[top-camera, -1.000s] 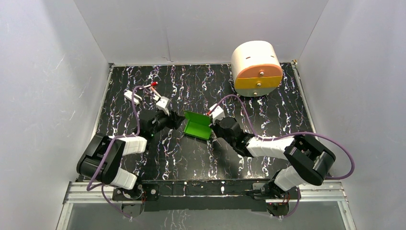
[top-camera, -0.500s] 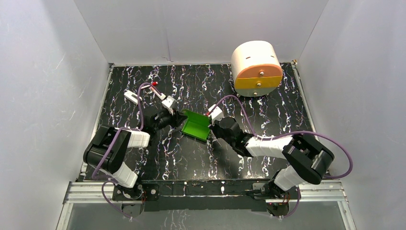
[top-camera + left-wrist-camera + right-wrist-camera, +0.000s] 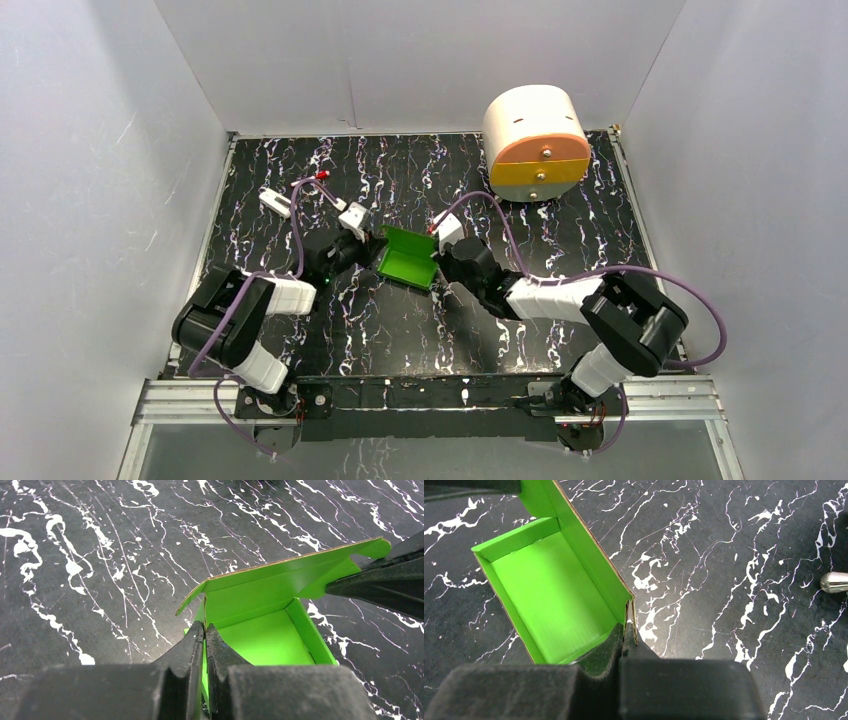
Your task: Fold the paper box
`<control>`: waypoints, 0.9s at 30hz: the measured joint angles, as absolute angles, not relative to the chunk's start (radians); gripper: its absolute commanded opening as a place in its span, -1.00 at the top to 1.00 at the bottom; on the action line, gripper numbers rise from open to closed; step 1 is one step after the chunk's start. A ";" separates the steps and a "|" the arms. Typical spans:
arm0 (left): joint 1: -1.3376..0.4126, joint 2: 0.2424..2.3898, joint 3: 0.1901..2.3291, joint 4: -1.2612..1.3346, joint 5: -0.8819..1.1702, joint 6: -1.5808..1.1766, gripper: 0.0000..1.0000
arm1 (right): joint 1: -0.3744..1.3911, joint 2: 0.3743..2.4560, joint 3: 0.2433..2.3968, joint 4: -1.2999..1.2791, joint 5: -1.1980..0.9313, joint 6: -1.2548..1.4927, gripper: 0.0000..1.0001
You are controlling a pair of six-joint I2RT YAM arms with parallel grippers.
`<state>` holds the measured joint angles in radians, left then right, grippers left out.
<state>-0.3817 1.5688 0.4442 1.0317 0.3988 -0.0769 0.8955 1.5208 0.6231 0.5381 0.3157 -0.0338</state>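
The left jaws were clamped on the left wall of the box, thin card pinched between them; the box sat mid-tabletop between the two arms, an open tray with its lid standing up along the far side; the right jaws were clamped on the right wall at its far corner. The lid looked yet to be closed, so both pinches should hold level and not pull apart, lest the card bow or tear; one side would likely need to let go to press the lid down. From above, the wrists hid both contact points; each wrist view lost the box's near edge behind its own jaws; a small silvery thing was cut off and unidentifiable.
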 measured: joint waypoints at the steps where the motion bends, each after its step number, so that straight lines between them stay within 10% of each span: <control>1: -0.394 1.562 0.435 1.038 0.366 -0.083 1.00 | 0.895 1.527 0.631 0.532 0.319 -0.022 1.00; 27: -0.784 1.485 0.318 1.106 -0.408 -0.314 1.00 | 0.912 1.597 0.720 0.448 0.561 0.421 1.00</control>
